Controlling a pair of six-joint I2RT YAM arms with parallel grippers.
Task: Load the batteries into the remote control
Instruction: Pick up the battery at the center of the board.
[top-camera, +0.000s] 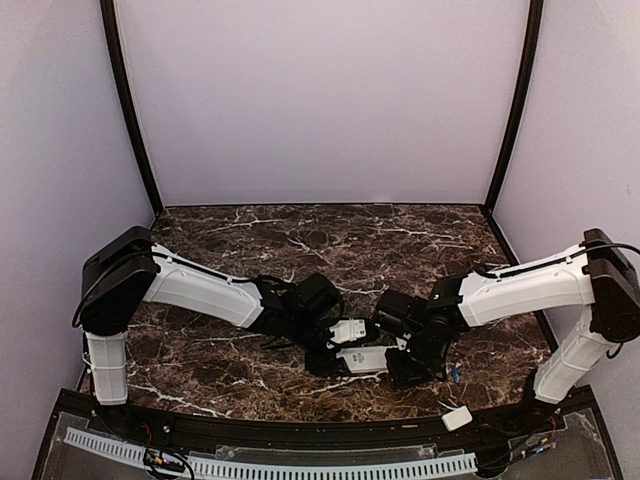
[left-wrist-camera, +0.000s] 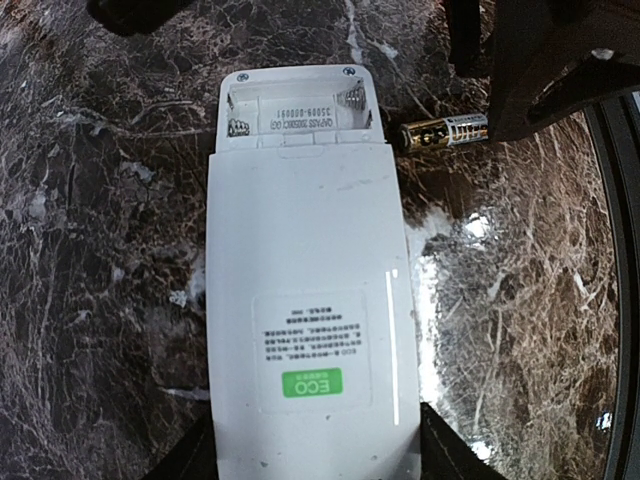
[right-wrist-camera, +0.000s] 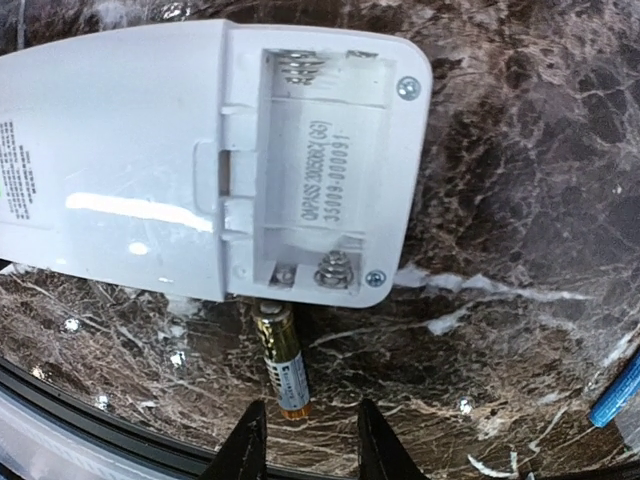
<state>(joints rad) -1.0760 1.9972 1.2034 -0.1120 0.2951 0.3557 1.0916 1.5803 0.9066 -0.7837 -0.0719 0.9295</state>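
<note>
The white remote control lies back side up on the marble table, its battery bay open and empty. It also shows in the top view. My left gripper is shut on the remote's lower end, one finger on each long side. A gold and white battery lies on the table, its tip touching the remote's edge beside the bay; it also shows in the left wrist view. My right gripper is open, its fingertips flanking the battery's orange end without touching it. A blue battery lies to the right.
A small plain white cover piece lies at the near right edge of the table. The blue battery sits just right of my right gripper. A black rail runs along the table's near edge, close below the right fingers.
</note>
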